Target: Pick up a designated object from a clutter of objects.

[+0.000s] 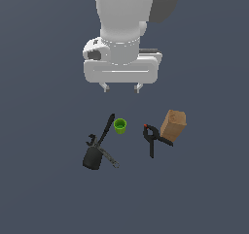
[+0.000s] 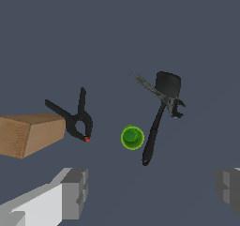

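**Open gripper above the clutter**

From the exterior view's left: black spatula (image 1: 97, 148), wrench (image 1: 108, 156), green cup (image 1: 120, 126), black clamp (image 1: 153, 138), then the brown box (image 1: 173, 125) touching the clamp. The gripper (image 1: 121, 87) hovers above, fingers spread, holding nothing.

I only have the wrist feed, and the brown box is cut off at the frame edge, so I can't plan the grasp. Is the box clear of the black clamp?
Observer: The exterior view shows the whole brown box. One handle of the black clamp reaches its base, but I cannot tell whether they touch.
Operator: Where is the pincer relative to the box?
Observer: The pincer hangs open above the items, lined up with the green cup in that view. The box sits off to the exterior view's right.
Operator: Any marking on it?
Observer: None that I can see on its upper face.
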